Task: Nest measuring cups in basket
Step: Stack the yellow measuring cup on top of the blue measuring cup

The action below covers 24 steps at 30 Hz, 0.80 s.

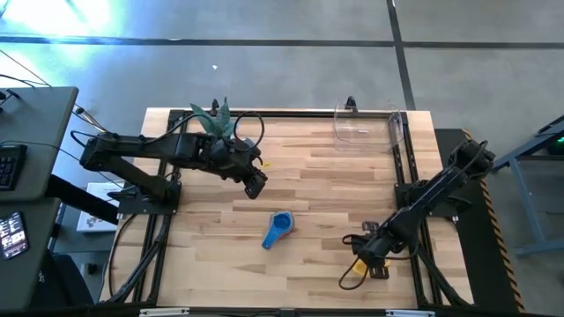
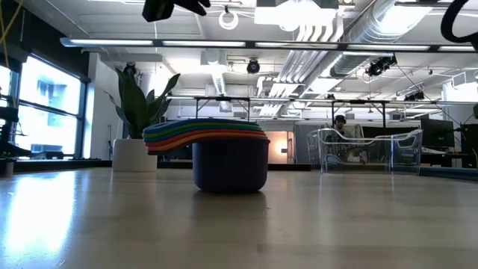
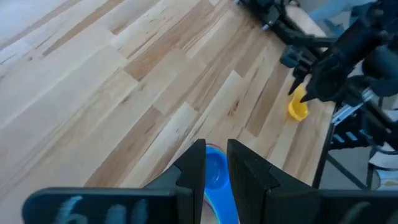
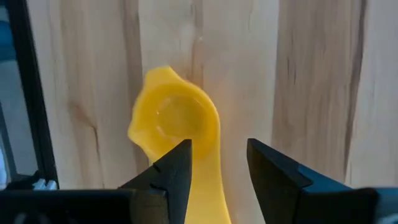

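The nested measuring cups [image 1: 277,230] stand mid-table, resting on the purple bowl [image 2: 230,166], with blue uppermost [image 3: 215,169] and the handles fanned to one side. A yellow cup [image 4: 176,122] lies apart on the table near the right edge [image 1: 360,264]. My right gripper [image 4: 219,163] is open and low over it, one finger on each side of its handle [image 4: 209,190]. My left gripper [image 3: 216,163] hangs high above the table [image 1: 255,185], left of the stack, open by a narrow gap and holding nothing. The clear basket [image 1: 368,124] sits at the far edge.
A potted plant [image 1: 216,120] stands at the far edge behind my left arm; its white pot [image 2: 134,154] also shows in the low view. The black frame rail [image 1: 401,163] runs along the table's right side near the basket. Bare wood lies between the stack and the basket.
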Each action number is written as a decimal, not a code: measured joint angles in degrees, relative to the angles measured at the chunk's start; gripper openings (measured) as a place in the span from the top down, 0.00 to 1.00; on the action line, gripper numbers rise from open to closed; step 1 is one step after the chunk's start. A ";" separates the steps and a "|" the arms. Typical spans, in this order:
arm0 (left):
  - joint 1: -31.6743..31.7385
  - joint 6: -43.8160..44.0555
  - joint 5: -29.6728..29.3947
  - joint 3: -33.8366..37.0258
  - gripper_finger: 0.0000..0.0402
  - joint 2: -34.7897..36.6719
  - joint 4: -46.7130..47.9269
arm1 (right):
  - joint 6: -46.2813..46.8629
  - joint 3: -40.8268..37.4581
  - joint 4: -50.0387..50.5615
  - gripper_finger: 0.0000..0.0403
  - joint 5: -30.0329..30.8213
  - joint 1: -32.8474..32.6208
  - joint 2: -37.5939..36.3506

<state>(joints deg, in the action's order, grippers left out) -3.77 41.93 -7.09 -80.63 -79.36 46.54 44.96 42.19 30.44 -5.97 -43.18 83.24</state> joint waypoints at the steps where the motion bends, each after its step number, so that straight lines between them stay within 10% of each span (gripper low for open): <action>1: 0.00 0.02 0.00 0.04 0.86 -0.12 0.14 | -0.01 0.00 -0.66 0.64 0.39 0.00 0.00; 15: 0.00 0.04 0.00 0.19 0.86 -1.80 -0.18 | 0.72 0.15 -4.22 0.65 0.94 0.02 6.27; 24: -0.01 -0.05 0.07 0.27 0.86 -2.53 0.27 | 4.83 0.08 -5.70 0.96 0.52 0.05 6.10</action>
<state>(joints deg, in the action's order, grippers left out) -3.78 41.88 -7.03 -80.37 -81.89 46.81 49.79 42.27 24.74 -5.46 -43.13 89.34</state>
